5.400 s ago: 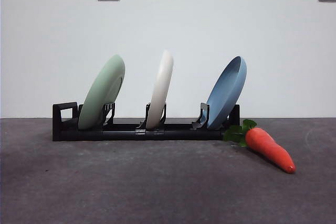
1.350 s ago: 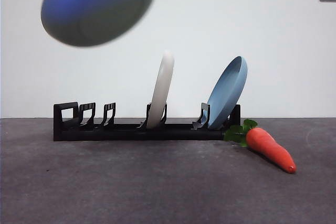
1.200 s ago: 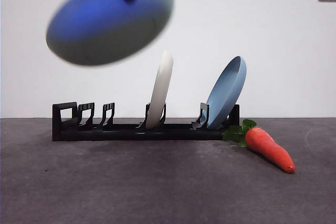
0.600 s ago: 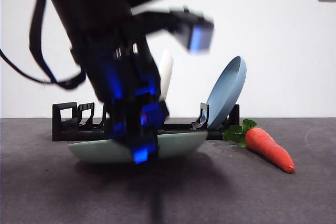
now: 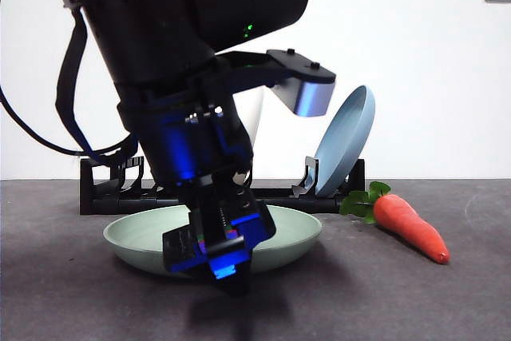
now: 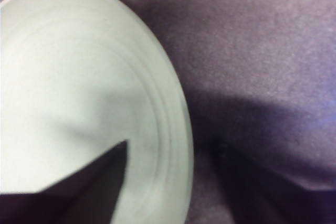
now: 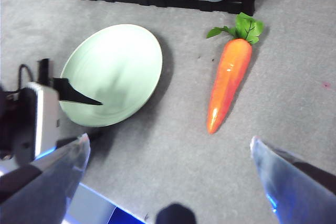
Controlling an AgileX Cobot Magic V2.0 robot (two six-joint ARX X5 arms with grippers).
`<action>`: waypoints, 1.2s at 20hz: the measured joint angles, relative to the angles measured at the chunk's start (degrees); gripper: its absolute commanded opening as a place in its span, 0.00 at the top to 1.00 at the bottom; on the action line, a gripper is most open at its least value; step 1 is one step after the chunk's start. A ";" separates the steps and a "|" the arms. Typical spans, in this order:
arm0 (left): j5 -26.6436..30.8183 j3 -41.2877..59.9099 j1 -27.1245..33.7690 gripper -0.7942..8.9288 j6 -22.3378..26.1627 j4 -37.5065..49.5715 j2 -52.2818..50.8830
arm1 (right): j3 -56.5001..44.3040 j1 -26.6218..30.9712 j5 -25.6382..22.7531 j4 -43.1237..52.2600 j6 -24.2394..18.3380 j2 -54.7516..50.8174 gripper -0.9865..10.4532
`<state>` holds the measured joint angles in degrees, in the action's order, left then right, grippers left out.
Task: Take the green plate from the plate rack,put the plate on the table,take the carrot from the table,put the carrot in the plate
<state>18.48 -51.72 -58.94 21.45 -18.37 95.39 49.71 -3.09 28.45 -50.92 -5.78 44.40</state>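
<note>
**Plate down, carrot waiting**

The green plate (image 5: 279,233) lies flat on the bench (image 5: 447,301) before the plate rack (image 5: 100,189). The left claw (image 6: 168,182) straddles its rim with jaws parted, seemingly releasing. The carrot (image 7: 228,80) lies at the plate's three o'clock. The right claw (image 7: 168,156) hovers wide above, likely poised to pick it.

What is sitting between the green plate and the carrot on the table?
Nothing: the right wrist view shows only bare table between the green plate and the carrot. The two lie apart.
</note>
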 measured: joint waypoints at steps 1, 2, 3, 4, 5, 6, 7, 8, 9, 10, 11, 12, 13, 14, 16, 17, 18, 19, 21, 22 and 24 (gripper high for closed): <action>-0.09 -0.24 -0.24 0.60 -0.31 -1.14 -0.26 | 0.00 0.00 0.00 0.68 0.02 1.07 0.37; -0.63 -0.66 -0.55 0.60 -1.05 -2.73 -0.72 | 0.00 0.00 0.00 1.97 0.13 2.36 0.37; -0.81 -1.36 -0.87 0.60 -2.12 -4.52 -1.73 | 0.00 0.00 0.00 3.98 0.48 3.96 0.37; -1.29 -2.71 -1.05 0.60 -3.58 -6.64 -3.39 | 0.00 -0.02 0.00 6.10 0.70 5.90 0.37; -2.25 -4.92 -1.27 0.60 -5.38 -8.70 -5.68 | 0.00 -0.31 -0.17 8.13 1.09 8.24 0.37; -3.87 -7.58 -1.38 0.60 -7.41 -10.36 -8.35 | 0.00 -0.79 -0.17 10.19 1.57 10.82 0.37; -5.53 -10.38 -1.53 0.60 -9.53 -11.72 -11.21 | 0.00 -1.36 -0.39 12.09 2.03 13.55 0.37; -7.06 -13.05 -1.68 0.60 -11.69 -13.16 -14.10 | 0.00 -2.01 -1.07 14.03 2.38 16.44 0.37; -8.22 -15.50 -1.97 0.60 -13.94 -14.47 -16.79 | 0.00 -2.78 -2.49 16.02 2.62 19.37 0.37; -9.01 -17.92 -2.08 0.60 -16.28 -15.91 -19.19 | 0.00 -3.72 -4.28 18.25 2.82 22.45 0.37; -9.51 -20.17 -2.16 0.60 -18.49 -16.81 -21.42 | 0.00 -4.87 -6.05 20.65 3.02 25.55 0.37; -9.66 -22.18 -2.21 0.60 -20.35 -17.59 -23.58 | 0.00 -6.19 -8.09 23.10 3.26 28.55 0.37; -9.68 -24.00 -2.27 0.60 -21.88 -18.05 -25.77 | 0.00 -7.58 -10.47 25.59 3.45 31.43 0.38; -9.68 -25.57 -2.29 0.60 -23.06 -18.56 -27.80 | 0.00 -8.92 -12.90 28.09 3.58 34.23 0.40; -9.66 -27.85 -2.36 0.60 -24.83 -19.23 -31.63 | 0.00 -11.43 -17.38 32.79 3.80 39.39 0.40; -9.66 -28.26 -2.36 0.60 -25.59 -19.47 -33.38 | 0.00 -12.48 -19.52 35.08 4.00 41.70 0.40; -9.68 -28.41 -2.36 0.60 -26.45 -20.06 -35.06 | 0.00 -13.31 -21.77 37.44 4.44 44.06 0.40; -9.66 -28.44 -2.36 0.60 -27.23 -20.70 -36.24 | 0.02 -13.79 -23.02 38.91 4.90 45.79 0.42; -9.66 -28.44 -2.36 0.60 -29.03 -22.67 -38.40 | 0.02 -14.23 -24.15 41.03 6.08 48.96 0.49; -9.66 -28.44 -2.36 0.60 -29.68 -23.54 -39.30 | 0.00 -14.21 -24.20 41.72 6.69 50.05 0.50; -9.66 -28.44 -2.36 0.60 -30.93 -24.81 -40.52 | 0.00 -14.19 -24.22 42.84 7.78 50.97 0.61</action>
<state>8.82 -80.16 -61.30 -9.48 -43.18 54.87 49.71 -17.28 4.23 -8.08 2.00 95.37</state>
